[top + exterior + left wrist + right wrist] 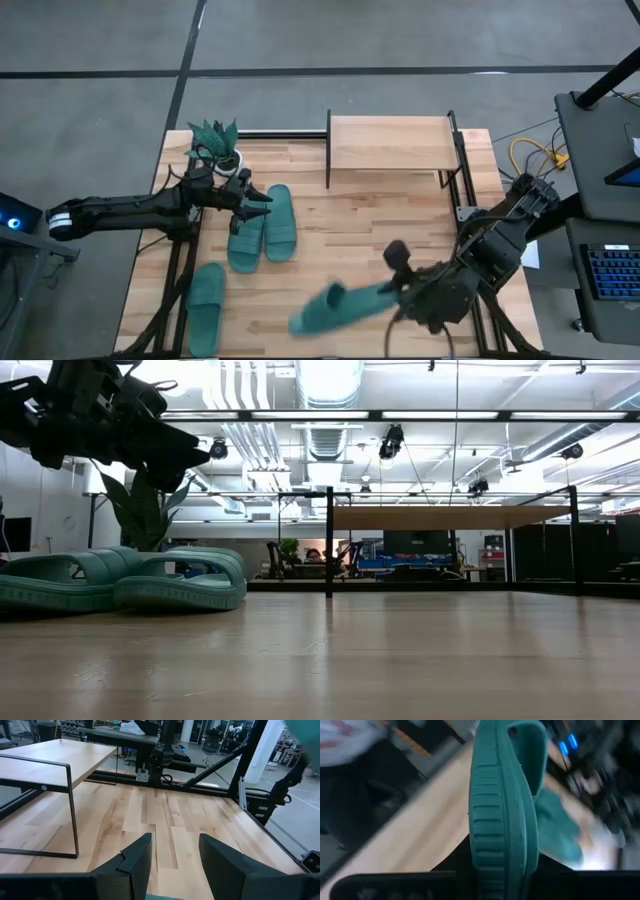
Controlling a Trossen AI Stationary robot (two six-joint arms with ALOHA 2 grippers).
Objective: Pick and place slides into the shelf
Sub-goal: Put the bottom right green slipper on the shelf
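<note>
right arm has one slide in the air, three others on the table

so one teal slide (335, 308) is up off the table, clamped edge-on between the fingers of the right gripper (400, 288). it sits out in front of the shelf (390, 142), well apart from it. in the right wrist view you're looking straight along the ribbed sole edge (502, 820) with the strap opening at the far end, and the jaws are pinched on the near end.

the other three slides are on the table off to one side of the shelf's front. two of them, (247, 235) and (280, 223), lie side by side and touching, just beside the shelf's corner area. the third one (205, 305) is farther from the shelf, lying alone near the table's edge.

the left gripper (255, 203) hovers right over that pair, jaws standing apart with nothing between them; the left wrist view shows the two fingers (137, 857) spread, with bare wood between them and the shelf's black frame off to one side.

the shelf has nothing on its light-wood top board. a small spiky green plant (215, 140) in a white pot sits beside the shelf, near the left arm.
</note>
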